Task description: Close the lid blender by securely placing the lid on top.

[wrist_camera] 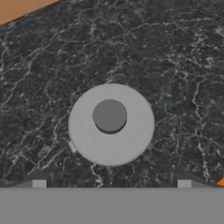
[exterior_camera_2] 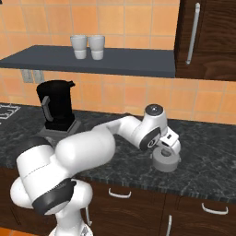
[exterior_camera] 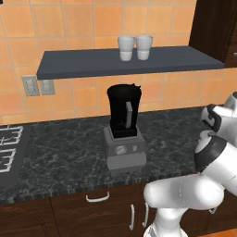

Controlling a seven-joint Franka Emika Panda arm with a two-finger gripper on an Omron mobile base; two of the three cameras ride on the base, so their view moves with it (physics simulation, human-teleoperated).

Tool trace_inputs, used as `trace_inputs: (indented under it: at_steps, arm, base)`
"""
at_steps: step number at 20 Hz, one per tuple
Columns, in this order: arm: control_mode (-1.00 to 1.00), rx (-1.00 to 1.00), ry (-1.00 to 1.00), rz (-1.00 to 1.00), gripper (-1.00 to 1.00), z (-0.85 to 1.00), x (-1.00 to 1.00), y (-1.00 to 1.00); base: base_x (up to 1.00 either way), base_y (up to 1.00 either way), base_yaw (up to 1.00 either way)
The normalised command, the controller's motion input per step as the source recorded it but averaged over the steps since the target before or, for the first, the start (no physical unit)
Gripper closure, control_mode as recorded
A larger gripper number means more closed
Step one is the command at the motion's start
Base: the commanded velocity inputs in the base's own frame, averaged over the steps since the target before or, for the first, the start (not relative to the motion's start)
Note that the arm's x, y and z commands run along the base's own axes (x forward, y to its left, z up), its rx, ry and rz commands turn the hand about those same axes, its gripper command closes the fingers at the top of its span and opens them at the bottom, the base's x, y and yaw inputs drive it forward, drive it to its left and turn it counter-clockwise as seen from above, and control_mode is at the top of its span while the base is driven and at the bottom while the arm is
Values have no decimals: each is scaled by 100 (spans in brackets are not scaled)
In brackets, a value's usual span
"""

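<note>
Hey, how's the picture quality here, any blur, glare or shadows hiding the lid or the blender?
Hand view: lid sharp, evenly lit, no glare. Left base view: blender jar is near-black, with little detail. Right base view: lid partly hidden under the tool, soft shadow on the counter.

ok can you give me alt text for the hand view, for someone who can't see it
Looking straight down from the robot's hand, a round grey blender lid with a darker raised knob at its centre lies flat on a black marbled counter. The gripper sits above it, its two fingertips spread wider than the lid, touching nothing. A sliver of orange wall tile shows at the top left corner.
</note>
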Motion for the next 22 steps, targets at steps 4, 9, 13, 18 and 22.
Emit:
trace_inputs:
  at_steps: [4, 9, 13, 18, 22]
  arm:
    - [-100, 0, 0, 0, -100, -29, 13, -17]
    - [-100, 0, 0, 0, -100, -28, 14, -13]
    - [-100, 0, 0, 0, -100, -25, 18, -13]
    - [-100, 0, 0, 0, -100, -19, 19, -14]
    - [-100, 0, 0, 0, -100, -17, 18, -13]
  base:
    - [0, 0, 0]
    - [0, 0, 0]
    - [0, 0, 0]
    - [0, 0, 0]
    - [0, 0, 0]
